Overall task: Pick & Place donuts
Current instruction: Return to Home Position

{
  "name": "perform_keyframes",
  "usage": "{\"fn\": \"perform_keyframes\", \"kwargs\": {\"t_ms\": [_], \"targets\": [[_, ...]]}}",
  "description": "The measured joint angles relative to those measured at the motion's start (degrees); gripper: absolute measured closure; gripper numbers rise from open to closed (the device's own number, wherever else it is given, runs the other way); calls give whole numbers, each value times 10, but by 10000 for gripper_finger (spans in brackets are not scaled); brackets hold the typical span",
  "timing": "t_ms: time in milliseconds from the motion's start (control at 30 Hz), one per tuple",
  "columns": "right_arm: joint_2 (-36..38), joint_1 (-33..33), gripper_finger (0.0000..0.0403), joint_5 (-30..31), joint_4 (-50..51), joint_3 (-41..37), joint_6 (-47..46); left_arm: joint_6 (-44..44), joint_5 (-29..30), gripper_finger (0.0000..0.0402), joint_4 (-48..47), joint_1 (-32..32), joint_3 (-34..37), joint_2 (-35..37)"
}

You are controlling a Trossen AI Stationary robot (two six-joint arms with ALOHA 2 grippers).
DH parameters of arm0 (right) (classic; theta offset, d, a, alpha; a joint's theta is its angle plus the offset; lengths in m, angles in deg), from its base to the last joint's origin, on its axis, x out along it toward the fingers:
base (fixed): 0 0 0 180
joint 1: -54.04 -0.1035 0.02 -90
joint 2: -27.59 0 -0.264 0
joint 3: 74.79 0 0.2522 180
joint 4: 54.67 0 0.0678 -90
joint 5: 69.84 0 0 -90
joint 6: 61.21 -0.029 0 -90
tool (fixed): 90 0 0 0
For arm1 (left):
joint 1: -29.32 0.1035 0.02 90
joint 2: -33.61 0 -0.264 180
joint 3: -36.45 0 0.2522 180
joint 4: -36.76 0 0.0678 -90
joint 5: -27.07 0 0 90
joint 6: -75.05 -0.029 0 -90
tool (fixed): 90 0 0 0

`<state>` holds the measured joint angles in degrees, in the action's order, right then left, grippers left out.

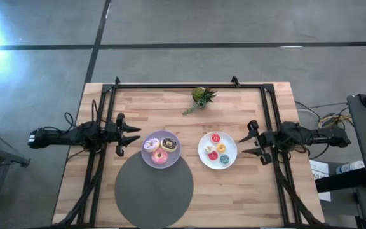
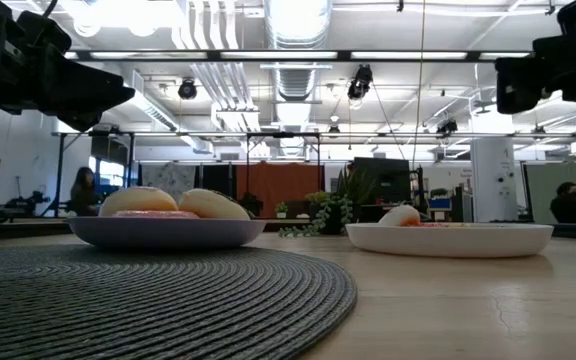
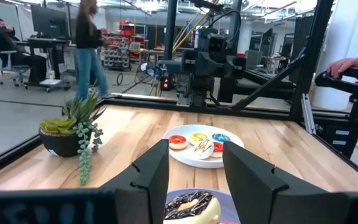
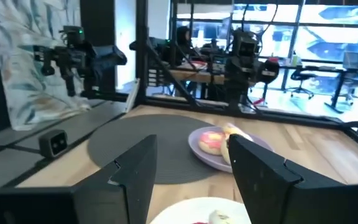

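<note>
**Hidden or cut-off items.** In the low view two of the large donuts (image 2: 173, 203) on the purple plate (image 2: 168, 232) show mostly pale rounded flanks above the rim, while the pink icing of the front one shows there. On the white plate (image 2: 448, 238) a single pale hump clears the rim. Both arms are cut off at the upper corners of that view.

In the left wrist view the chocolate donut (image 3: 190, 205) is cut by the picture edge. One finger (image 3: 247, 177) covers part of the white plate (image 3: 188, 157). In the right wrist view a finger (image 4: 260, 174) hides one side of the purple plate (image 4: 204, 157), while the pink donut (image 4: 209, 142) is fully visible.

**Layout.** In the high view the purple plate (image 1: 176, 158) sits near the middle of the table (image 1: 246, 197). It overlaps the grey mat (image 1: 154, 191), which reaches the table edge opposite the potted plant (image 1: 202, 97). The plate carries the purple-white donut (image 1: 150, 144), the chocolate donut and the pink donut. The white plate (image 1: 230, 141) lies beside it toward the right edge and holds five small donuts (image 1: 221, 148).

**End effectors.** The left gripper (image 1: 137, 135) hangs just beside the purple plate on the side toward the left edge. Its fingers are spread and hold nothing. The right gripper (image 1: 241, 145) hangs just beside the white plate on the side toward the right edge, released and empty. Each gripper points at its nearer plate and stands apart from the donuts on it.
</note>
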<state>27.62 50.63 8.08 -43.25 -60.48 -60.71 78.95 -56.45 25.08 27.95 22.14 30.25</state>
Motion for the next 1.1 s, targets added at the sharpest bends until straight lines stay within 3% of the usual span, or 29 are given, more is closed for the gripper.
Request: {"fn": "perform_keyframes", "kwargs": {"t_ms": [367, 1100], "targets": [[-2, 3, 211, 2, 0, 0, -44, 0, 0, 276, 0, 0, 0, 0], [-9, 3, 211, 1, 0, 0, -46, 0, 0, 276, 0, 0, 0, 0]]}}
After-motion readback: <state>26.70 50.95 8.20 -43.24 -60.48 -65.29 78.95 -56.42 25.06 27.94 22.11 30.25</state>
